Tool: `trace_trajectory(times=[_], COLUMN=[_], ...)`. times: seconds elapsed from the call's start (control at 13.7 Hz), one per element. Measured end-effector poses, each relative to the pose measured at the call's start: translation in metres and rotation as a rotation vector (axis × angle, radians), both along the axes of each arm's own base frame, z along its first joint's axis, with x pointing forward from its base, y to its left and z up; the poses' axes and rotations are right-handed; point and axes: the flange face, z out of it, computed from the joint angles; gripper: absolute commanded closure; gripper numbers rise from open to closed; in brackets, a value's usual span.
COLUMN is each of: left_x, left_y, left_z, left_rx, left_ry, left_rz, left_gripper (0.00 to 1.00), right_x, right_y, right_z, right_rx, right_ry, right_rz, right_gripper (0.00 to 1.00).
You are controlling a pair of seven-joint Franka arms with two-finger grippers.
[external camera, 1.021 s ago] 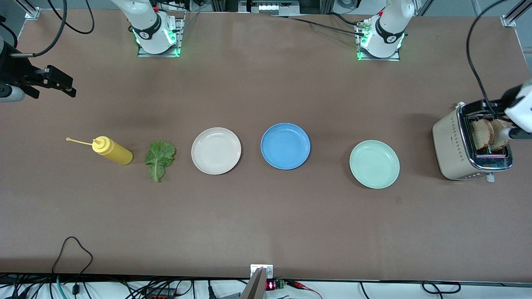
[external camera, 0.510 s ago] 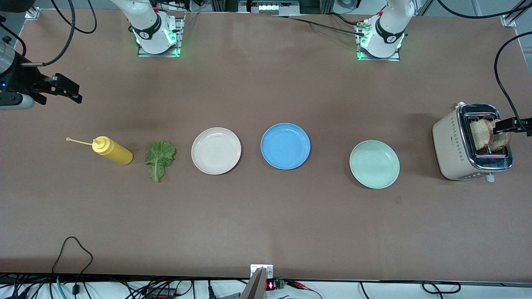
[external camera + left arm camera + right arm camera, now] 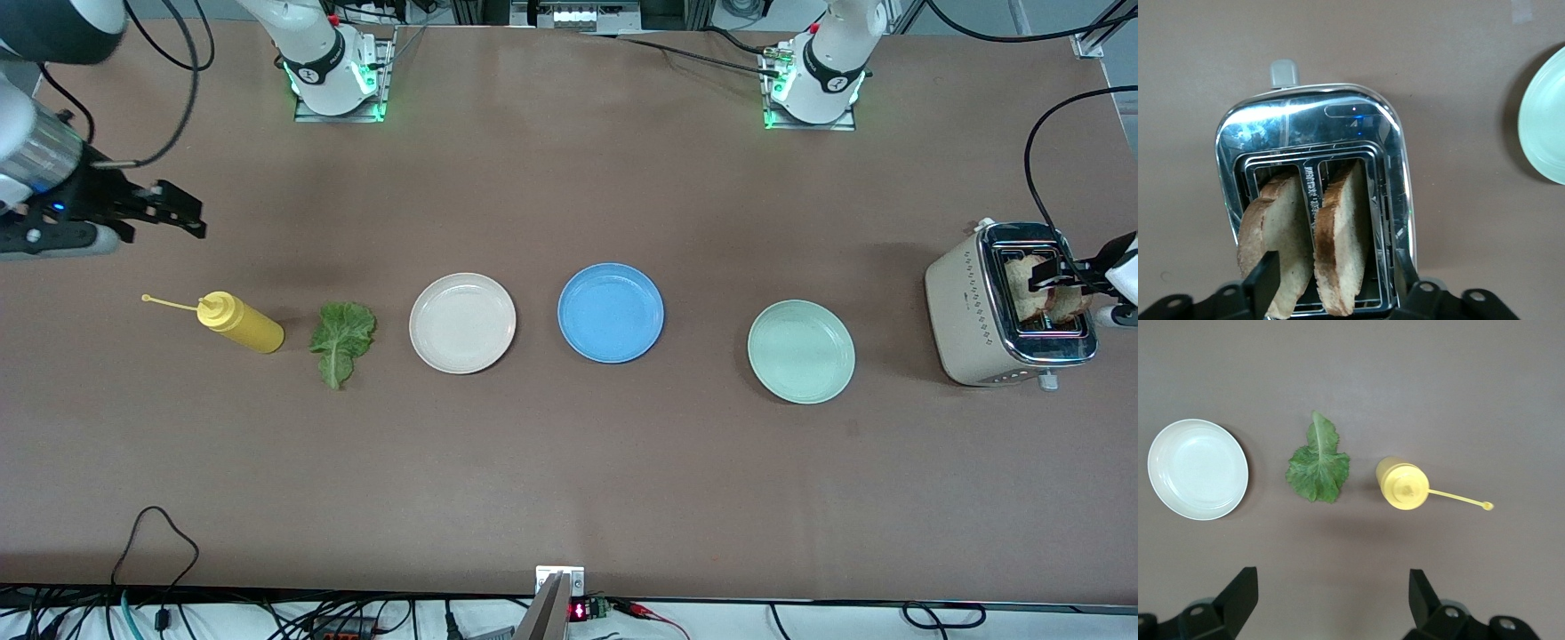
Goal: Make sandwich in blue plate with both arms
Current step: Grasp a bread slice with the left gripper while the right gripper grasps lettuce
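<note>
The blue plate (image 3: 611, 312) lies bare in the middle of the table. Two toasted bread slices (image 3: 1275, 247) (image 3: 1022, 289) stand upright in the slots of a beige toaster (image 3: 965, 311) (image 3: 1305, 113) at the left arm's end. My left gripper (image 3: 1054, 283) (image 3: 1336, 277) is down over the toaster, open, its fingers straddling the slice nearer the mint-green plate; one finger lies against the outer slice. A green lettuce leaf (image 3: 340, 338) (image 3: 1318, 467) lies flat toward the right arm's end. My right gripper (image 3: 187, 213) (image 3: 1331, 600) hangs open and empty over bare table by the bottle.
A cream-white plate (image 3: 462, 323) (image 3: 1198, 470) sits between the lettuce and the blue plate. A mint-green plate (image 3: 801, 351) (image 3: 1545, 127) lies between the blue plate and the toaster. A yellow squeeze bottle (image 3: 240, 323) (image 3: 1403, 485) lies on its side beside the lettuce.
My left gripper has come in over the toaster and around the slice nearer the mint-green plate, its fingers drawing a little closer. My right gripper has shifted toward the bottle and lettuce.
</note>
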Motion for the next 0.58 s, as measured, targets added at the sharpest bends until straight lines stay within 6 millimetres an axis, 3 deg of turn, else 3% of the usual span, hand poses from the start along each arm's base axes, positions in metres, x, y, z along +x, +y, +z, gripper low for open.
trace_trajectory(times=[0.15, 0.36, 0.44, 0.58], left_x=[-0.006, -0.012, -0.012, -0.014], left_y=[0.005, 0.006, 0.005, 0.005], left_z=[-0.011, -0.02, -0.021, -0.024], left_rx=[-0.004, -0.01, -0.011, -0.014], left_ry=[0.008, 0.02, 0.024, 0.03], left_rz=[0.006, 0.008, 0.008, 0.008], left_gripper=[0.38, 0.63, 0.67, 0.87], right_x=[0.004, 0.008, 0.012, 0.025], right_y=[0.011, 0.037, 0.042, 0.052], right_z=[-0.028, -0.084, -0.105, -0.146], right_rx=[0.002, 0.005, 0.007, 0.013], right_ry=[-0.008, -0.015, -0.013, -0.014], right_rz=[-0.006, -0.021, -0.018, -0.016], right_gripper=[0.0, 0.0, 0.0, 0.0])
